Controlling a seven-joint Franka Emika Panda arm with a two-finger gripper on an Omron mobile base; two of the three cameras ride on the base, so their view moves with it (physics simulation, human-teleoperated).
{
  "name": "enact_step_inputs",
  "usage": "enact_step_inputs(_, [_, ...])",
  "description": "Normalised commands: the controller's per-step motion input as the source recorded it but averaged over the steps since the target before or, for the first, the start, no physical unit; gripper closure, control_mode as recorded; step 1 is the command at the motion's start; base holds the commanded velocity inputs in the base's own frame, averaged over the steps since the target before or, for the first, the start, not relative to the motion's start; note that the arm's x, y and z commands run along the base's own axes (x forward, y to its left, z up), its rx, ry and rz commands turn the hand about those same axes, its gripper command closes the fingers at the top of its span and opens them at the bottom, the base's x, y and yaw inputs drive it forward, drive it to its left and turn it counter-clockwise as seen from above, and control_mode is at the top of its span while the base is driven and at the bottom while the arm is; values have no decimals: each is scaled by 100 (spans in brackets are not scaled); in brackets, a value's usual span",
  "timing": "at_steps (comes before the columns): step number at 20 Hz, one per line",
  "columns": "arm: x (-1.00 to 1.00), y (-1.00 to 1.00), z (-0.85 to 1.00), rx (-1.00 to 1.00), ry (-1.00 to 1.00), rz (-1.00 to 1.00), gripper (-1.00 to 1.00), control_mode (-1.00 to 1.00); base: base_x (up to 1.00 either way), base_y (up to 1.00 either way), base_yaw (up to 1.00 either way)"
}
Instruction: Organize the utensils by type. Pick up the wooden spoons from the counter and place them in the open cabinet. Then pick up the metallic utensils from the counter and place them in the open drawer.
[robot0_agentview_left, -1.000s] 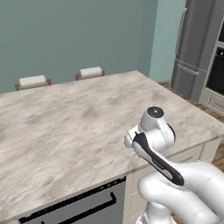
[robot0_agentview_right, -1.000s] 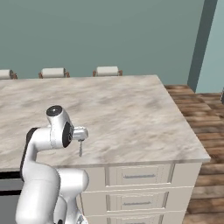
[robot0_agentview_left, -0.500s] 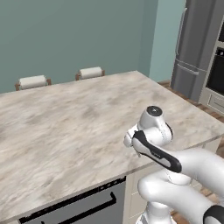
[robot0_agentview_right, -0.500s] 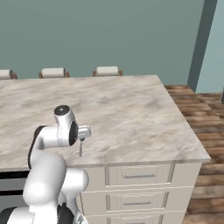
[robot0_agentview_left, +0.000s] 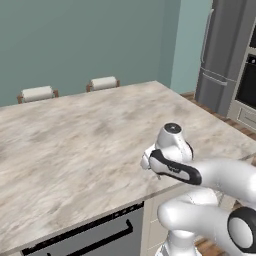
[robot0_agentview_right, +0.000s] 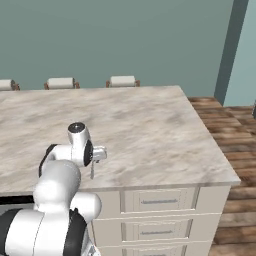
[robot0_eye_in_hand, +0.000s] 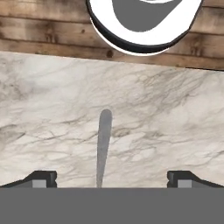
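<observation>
Arm swung right; slim grey metal spoon (robot0_eye_in_hand: 103, 144) flat on counter (robot0_eye_in_hand: 175, 127).

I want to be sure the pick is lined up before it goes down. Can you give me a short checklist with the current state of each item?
1. Gripper open: ok, fingertips stand wide apart.
2. Grey metal utensil between the fingers: ok, roughly centred in the hand view.
3. Utensil lying flat on the counter: ok.
4. Nothing held already: ok.
5. Fingers clear of the utensil: ok, no contact.
6. Open drawer ready to receive it: cannot tell.
</observation>
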Motion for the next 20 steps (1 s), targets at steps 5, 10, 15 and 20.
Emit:
enact_step_inputs(5, [17, 0, -31, 0, 6, 0, -100, -100, 0, 0, 0])
enact_step_inputs(10, [22, 0, -33, 0, 6, 0, -100, -100, 0, 0, 0])
enact_step_inputs(15, [28, 0, -32, 0, 6, 0, -100, -100, 0, 0, 0])
enact_step_inputs(20, [27, 0, -33, 0, 9, 0, -100, -100, 0, 0, 0])
